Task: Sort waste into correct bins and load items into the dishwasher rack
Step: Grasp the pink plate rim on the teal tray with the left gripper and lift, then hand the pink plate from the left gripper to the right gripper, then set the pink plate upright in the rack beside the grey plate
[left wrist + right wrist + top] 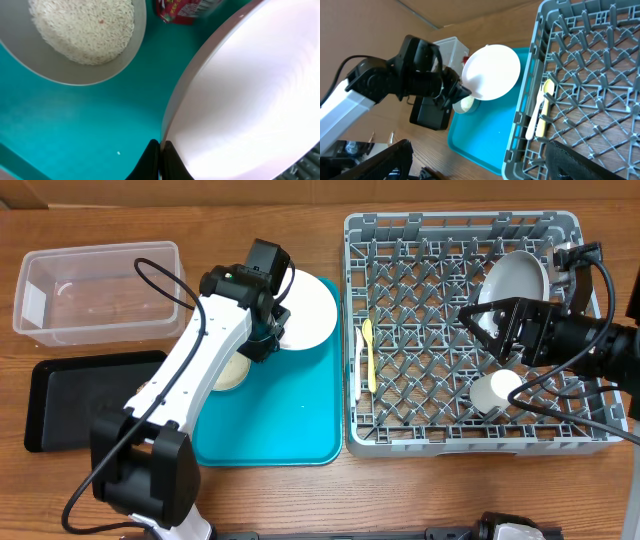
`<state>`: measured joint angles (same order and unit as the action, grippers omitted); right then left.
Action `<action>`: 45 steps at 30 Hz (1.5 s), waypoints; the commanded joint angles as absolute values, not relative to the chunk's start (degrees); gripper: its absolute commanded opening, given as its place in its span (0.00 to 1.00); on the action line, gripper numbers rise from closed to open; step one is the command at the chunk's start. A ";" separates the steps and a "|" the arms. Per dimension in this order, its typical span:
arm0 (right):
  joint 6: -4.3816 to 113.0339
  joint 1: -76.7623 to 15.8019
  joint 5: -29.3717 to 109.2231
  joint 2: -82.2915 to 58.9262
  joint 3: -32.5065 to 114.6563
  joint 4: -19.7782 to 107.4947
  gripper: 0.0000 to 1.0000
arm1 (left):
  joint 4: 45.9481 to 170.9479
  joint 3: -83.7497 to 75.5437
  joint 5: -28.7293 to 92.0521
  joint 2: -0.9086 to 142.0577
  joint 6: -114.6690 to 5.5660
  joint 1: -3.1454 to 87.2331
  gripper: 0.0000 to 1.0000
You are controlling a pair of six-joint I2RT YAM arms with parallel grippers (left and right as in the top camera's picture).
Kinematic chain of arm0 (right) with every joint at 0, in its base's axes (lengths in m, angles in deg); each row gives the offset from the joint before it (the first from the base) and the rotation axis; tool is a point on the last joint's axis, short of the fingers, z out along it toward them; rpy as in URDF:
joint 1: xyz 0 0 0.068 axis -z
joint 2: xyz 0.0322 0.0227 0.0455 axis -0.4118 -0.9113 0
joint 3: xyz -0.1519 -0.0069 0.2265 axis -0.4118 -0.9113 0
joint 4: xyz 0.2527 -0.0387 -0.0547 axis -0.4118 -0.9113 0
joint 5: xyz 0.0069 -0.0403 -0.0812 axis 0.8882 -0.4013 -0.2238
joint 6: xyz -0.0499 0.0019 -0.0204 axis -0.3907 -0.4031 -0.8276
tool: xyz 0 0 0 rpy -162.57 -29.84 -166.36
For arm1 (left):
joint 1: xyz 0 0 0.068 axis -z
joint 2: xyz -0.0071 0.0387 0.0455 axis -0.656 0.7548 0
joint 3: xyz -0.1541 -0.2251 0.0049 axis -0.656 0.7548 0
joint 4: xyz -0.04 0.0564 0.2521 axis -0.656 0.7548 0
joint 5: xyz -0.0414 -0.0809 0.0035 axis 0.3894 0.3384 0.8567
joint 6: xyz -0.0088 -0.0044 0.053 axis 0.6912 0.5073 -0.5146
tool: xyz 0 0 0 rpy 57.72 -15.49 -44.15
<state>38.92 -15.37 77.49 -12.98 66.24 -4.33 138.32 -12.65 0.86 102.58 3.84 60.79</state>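
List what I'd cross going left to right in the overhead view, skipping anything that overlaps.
clear tub → white plate → white knife → yellow spoon → white cup

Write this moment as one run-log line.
left gripper shut on white plate rim | plate tilted above teal tray | right gripper open over dishwasher rack | bowl with rice on tray

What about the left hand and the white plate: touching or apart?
Touching. The left wrist view shows the left hand pinched on the rim of the white plate; the right wrist view shows it held tilted above the teal tray.
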 commanded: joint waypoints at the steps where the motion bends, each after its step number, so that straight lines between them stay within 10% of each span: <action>1: 38.48 -15.34 76.48 -12.94 66.86 -3.63 0.88 | 139.43 -12.19 -0.80 100.40 -1.34 60.85 0.04; 19: 29.26 -17.11 76.63 -13.18 64.84 -5.64 0.94 | 143.85 -18.20 5.08 83.02 -52.92 60.90 0.04; 36: 27.57 -30.43 78.08 -20.04 61.96 6.19 0.75 | 139.47 -18.20 23.64 74.13 -67.85 60.90 0.04; 45: 28.16 -35.85 80.59 -23.21 61.96 6.52 0.24 | 135.36 -18.20 24.65 72.36 -67.85 60.90 0.04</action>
<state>28.36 -34.49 79.17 -23.61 62.16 6.25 136.35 -16.87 22.72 73.54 -66.85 60.79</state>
